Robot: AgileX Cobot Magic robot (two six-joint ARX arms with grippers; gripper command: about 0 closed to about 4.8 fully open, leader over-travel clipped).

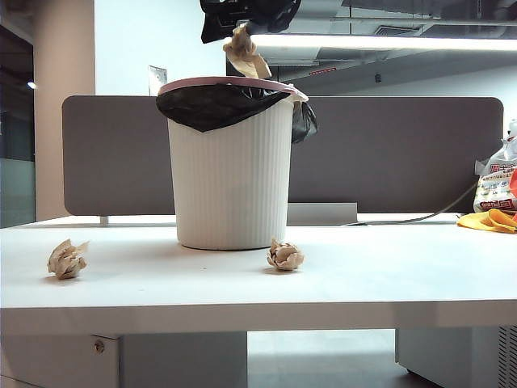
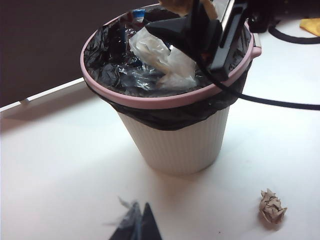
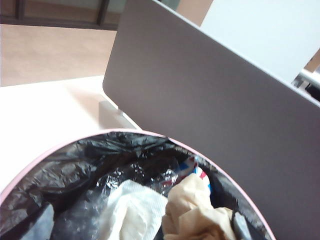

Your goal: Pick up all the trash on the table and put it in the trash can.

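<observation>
A wide white table (image 1: 388, 283) carries everything, with a grey-brown divider panel (image 1: 404, 153) standing along its far edge. One trash can (image 1: 233, 166), white and ribbed with a pink rim ring and a black bag liner, stands upright near the middle of the table; inside it lie a crumpled white wad (image 3: 132, 212) and some clear plastic film. At the right end of the table, well apart from the can, sit a white printed plastic bag (image 1: 494, 184) and yellow-orange items (image 1: 489, 220), with a dark cable (image 1: 404, 220) trailing toward them. Three wads of beige-tan paper show: one (image 1: 67, 259) lies on the table well to the left of the can, one (image 1: 285, 255) lies just in front of the can's base, and the third (image 1: 246, 53) hangs over the can's mouth. The right gripper (image 1: 246, 16) is directly above the can rim, its jaws spread and the third wad at its fingertips; whether it grips cannot be told. The left gripper (image 2: 137, 227) hovers high over bare table beside the can, its dark fingertips pressed together and holding nothing.
</observation>
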